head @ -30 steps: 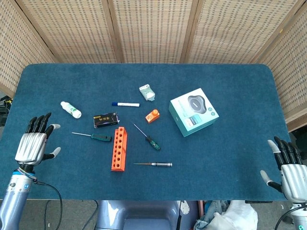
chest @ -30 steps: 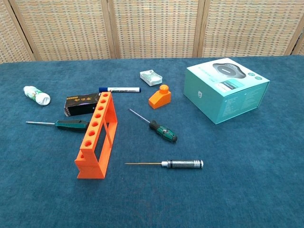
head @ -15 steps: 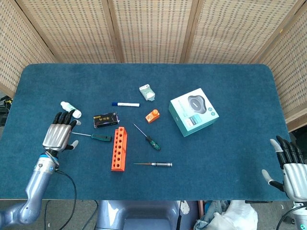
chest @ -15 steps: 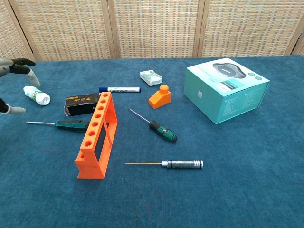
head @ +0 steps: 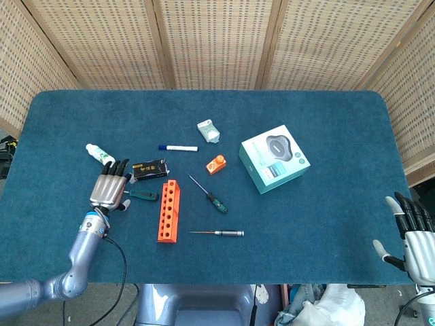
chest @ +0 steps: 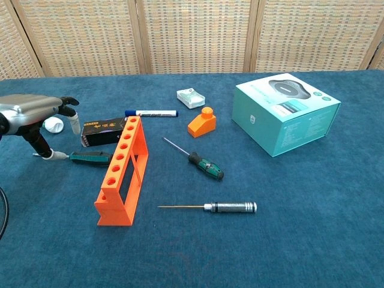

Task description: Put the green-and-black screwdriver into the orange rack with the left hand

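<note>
My left hand (head: 109, 191) hovers over the worktop (head: 326, 204), fingers apart, holding nothing. The green-and-black screwdriver (chest: 84, 157) lies just below and beside it, long axis running left to right, handle end toward the orange rack (chest: 123, 171), which it nearly touches. My right hand (head: 413, 234) is open and well apart, so the left is nearer.

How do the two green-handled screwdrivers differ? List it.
The screwdriver left of the rack lies crosswise, tip pointing left, right under the left hand; the screwdriver right of the rack lies diagonally with no hand near it. The left one's handle looks plain dark green; the right one's is green with black bands. Both lie flat on the blue table, outside the orange rack.
</note>
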Motion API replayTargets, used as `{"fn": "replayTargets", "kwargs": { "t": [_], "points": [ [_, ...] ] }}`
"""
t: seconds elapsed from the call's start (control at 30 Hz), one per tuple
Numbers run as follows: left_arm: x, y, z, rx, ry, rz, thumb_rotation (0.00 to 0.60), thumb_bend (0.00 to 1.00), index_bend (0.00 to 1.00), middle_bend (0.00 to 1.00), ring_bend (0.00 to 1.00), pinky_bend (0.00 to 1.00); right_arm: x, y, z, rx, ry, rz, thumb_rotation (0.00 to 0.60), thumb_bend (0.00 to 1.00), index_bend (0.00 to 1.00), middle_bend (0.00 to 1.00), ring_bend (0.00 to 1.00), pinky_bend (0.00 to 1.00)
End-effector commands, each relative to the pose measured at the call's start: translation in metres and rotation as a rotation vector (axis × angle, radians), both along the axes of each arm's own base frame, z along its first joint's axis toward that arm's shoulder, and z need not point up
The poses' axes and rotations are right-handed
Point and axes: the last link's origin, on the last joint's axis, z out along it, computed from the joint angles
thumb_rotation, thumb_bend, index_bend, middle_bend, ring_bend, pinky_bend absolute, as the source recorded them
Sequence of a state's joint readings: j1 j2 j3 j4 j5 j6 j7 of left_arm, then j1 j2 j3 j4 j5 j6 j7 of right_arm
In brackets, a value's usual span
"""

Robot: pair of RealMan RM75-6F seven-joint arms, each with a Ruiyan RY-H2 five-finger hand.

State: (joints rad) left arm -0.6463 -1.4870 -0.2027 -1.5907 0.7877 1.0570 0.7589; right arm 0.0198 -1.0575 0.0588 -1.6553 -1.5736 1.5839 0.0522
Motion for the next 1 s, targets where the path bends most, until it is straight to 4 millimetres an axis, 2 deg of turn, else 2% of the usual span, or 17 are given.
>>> {"fn": "replayTargets", "kwargs": {
  "t": [0.03,0.37,0.73,1.0],
  "points": [
    [0.0,0.0,-0.005,-0.006,0.005,0.005,0.6,0.27,0.37,0.0,0.0,0.0,0.0,0.0,0.0,-0.001,-0.001,-0.001,0.6,0.26,0.0,0.0,0.0,0.0],
    [0.004,0.01,-0.016,-0.007,0.011,0.025,0.6,0.27,0.37,0.0,0.0,0.0,0.0,0.0,-0.001,0.006,-0.001,0.0,0.6,0.26,0.0,0.0,0.0,0.0],
    [0.018,0.009,-0.036,-0.03,0.012,0.008,0.6,0.27,0.39,0.0,0.0,0.0,-0.001,0.0,0.001,0.003,-0.013,0.002,0.6,0.26,0.0,0.0,0.0,0.0],
    [0.02,0.012,-0.041,-0.026,0.018,0.017,0.6,0.27,0.4,0.0,0.0,0.0,-0.001,0.0,0.001,0.007,-0.015,0.002,0.6,0.26,0.0,0.0,0.0,0.0]
  ]
}}
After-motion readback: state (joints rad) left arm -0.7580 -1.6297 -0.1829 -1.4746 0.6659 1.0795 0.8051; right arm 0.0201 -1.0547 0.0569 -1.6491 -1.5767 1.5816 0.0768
